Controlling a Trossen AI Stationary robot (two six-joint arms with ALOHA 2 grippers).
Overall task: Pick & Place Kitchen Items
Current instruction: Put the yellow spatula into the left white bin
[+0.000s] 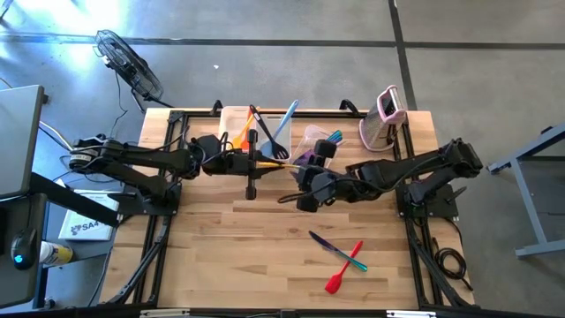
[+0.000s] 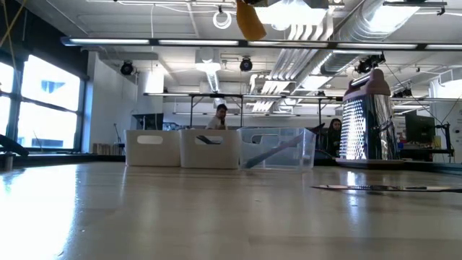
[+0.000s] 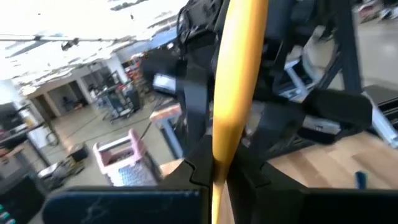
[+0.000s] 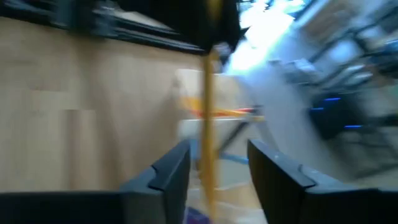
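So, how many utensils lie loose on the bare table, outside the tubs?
2: a red spatula and a purple-and-teal utensil, crossed near the front edge on the right side. Others stand in the tubs, and some may be hidden under the arms.

Open-plan robotics lab or workshop, polished concrete floor (image 1: 265, 26), exposed ceiling ducts (image 2: 339, 29) and strip lights, wooden test table (image 1: 265, 256) in black metal framing, workbenches and seated people (image 2: 221, 115) behind

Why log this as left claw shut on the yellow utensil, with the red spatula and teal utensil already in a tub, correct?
One error: the high view shows the red spatula and teal utensil lying crossed on the bare table, not in a tub. The left claw is shut on the yellow utensil.
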